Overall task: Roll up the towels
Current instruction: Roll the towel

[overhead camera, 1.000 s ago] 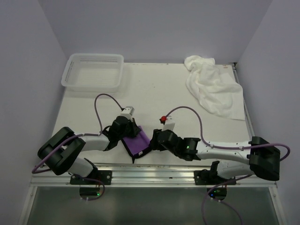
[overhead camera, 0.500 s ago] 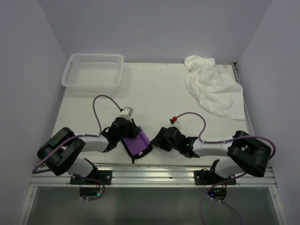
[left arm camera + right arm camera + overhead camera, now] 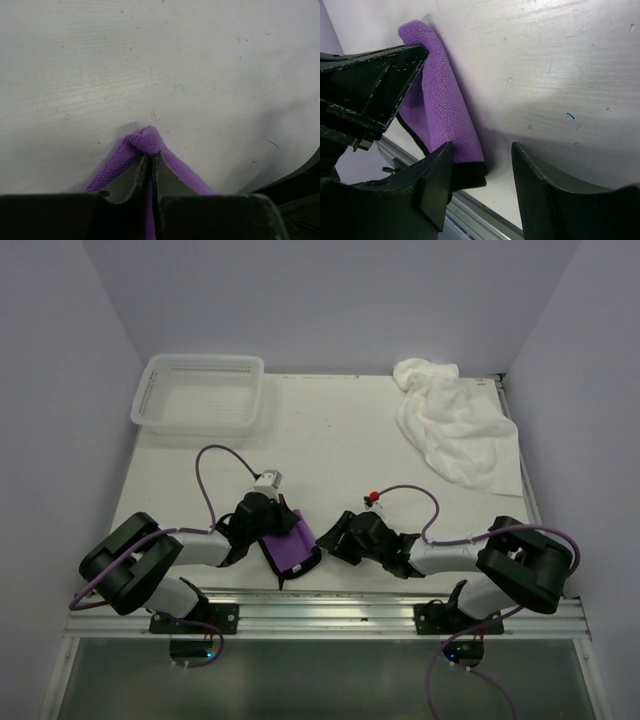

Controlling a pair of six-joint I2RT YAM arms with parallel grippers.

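The small purple towel [image 3: 294, 546] with dark trim lies folded near the table's front edge, between the two arms. My left gripper [image 3: 150, 156] is shut on a bunched fold of that purple towel [image 3: 145, 139], and cloth wraps round both fingertips. My right gripper [image 3: 482, 150] is open just to the towel's right. Its left finger [image 3: 432, 185] sits against the dark-trimmed end of the purple towel [image 3: 440, 110], and its right finger stands over bare table. The large white towel [image 3: 452, 425] lies crumpled at the back right, far from both grippers.
A white mesh basket [image 3: 158, 410] stands at the back left. The metal rail [image 3: 330, 615] of the table's front edge runs just in front of the purple towel. The table's right edge passes beside the white towel.
The right arm has folded back, its elbow swinging in from the far right, while its gripper stays at the purple towel's right edge. The left gripper holds its grip, nearly still.
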